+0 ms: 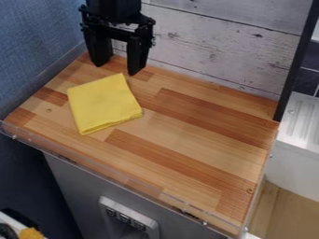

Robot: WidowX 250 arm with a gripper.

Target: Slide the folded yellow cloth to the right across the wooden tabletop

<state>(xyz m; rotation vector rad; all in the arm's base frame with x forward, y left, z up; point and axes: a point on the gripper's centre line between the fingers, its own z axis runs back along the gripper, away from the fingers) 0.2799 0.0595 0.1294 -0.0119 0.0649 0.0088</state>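
Observation:
The black gripper (pixel 114 66) hangs over the back left of the wooden counter, its two fingers spread apart with nothing between them. Just in front of it lies a folded yellow cloth (pixel 104 103), flat on the wood on the counter's left side. The cloth is roughly square, with its folded layers visible along the front edge. A small gap separates the fingertips from the cloth's back edge.
A whitewashed plank wall (pixel 215 51) rises behind the counter (pixel 193 135), and a blue panel (pixel 37 39) borders its left. A clear lip (pixel 118 177) runs along the front edge. Beyond a dark post (pixel 298 60) at the right is a white ribbed surface (pixel 302 123).

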